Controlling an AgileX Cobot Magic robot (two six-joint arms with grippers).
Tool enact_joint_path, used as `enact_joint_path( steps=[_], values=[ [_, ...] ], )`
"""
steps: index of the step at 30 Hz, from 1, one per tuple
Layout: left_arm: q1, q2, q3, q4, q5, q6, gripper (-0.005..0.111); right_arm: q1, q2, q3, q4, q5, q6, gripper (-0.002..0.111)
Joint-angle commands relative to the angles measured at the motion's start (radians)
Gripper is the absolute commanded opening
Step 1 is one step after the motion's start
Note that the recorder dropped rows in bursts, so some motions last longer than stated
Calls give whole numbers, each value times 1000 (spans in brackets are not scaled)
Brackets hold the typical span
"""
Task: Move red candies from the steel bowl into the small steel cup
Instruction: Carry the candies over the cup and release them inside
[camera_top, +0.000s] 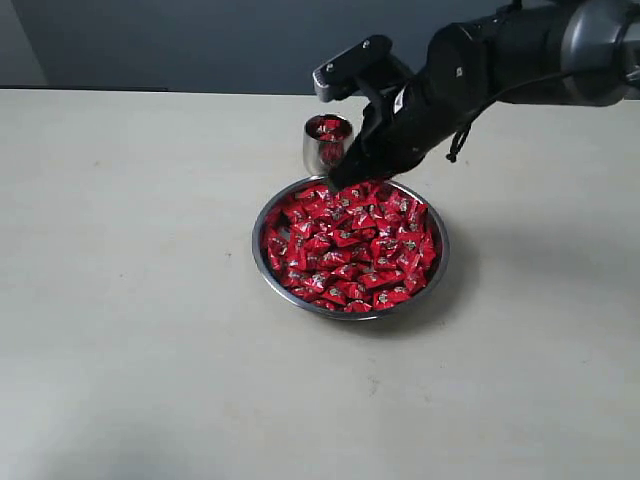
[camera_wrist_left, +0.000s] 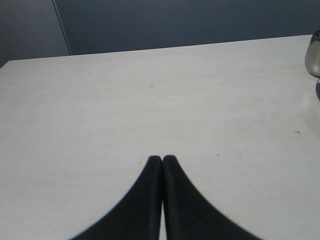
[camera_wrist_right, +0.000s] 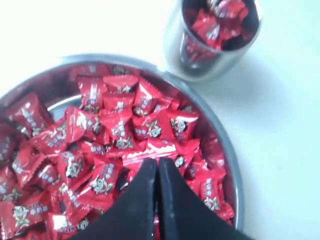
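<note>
**Closed claw above the cup side of the bowl**

The right claw (camera_top: 335, 183) is up in the air above the steel bowl (camera_top: 257, 250), over the part of the pile nearest the small steel cup (camera_top: 318, 155). In the right wrist view its two dark fingers (camera_wrist_right: 145, 190) are pressed together with no gap showing, so the claw (camera_wrist_right: 157, 162) is closed, its tip well above the heap. Whether a wrapper edge is really caught between the tips cannot be told from here.

The red candies (camera_top: 350, 245) fill the bowl almost to its rim (camera_wrist_right: 231, 165). The cup (camera_wrist_right: 200, 60) stands upright on the worktop (camera_top: 130, 300) just beside the bowl, and several candies (camera_wrist_right: 215, 25) lie inside it. So the step in hand is judged to be the carry to the cup, with most of the task left to do.

The next move calls for a short carry over the cup's mouth and a release there. The cup is narrow and close by, so a wide swing could knock it.

The left claw (camera_wrist_left: 161, 159) is closed too and empty, over bare worktop well away from the bowl.
</note>
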Motion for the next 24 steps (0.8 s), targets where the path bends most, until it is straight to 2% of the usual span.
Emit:
enact_joint_path(
  steps=[1, 8, 18, 24],
  values=[
    [-8, -5, -8, 2, -5, -2, 0, -1, -22, -5, -8, -106, -7, 0],
    [-8, -5, -8, 2, -5, -2, 0, -1, 79, -121, -5, -224, 23, 0],
    [-8, -5, -8, 2, -5, -2, 0, -45, 310, -394, 53, -193, 30, 0],
    [-8, -5, -8, 2, -5, -2, 0, -70, 387, -449, 97, -154, 30, 2]
  ],
)
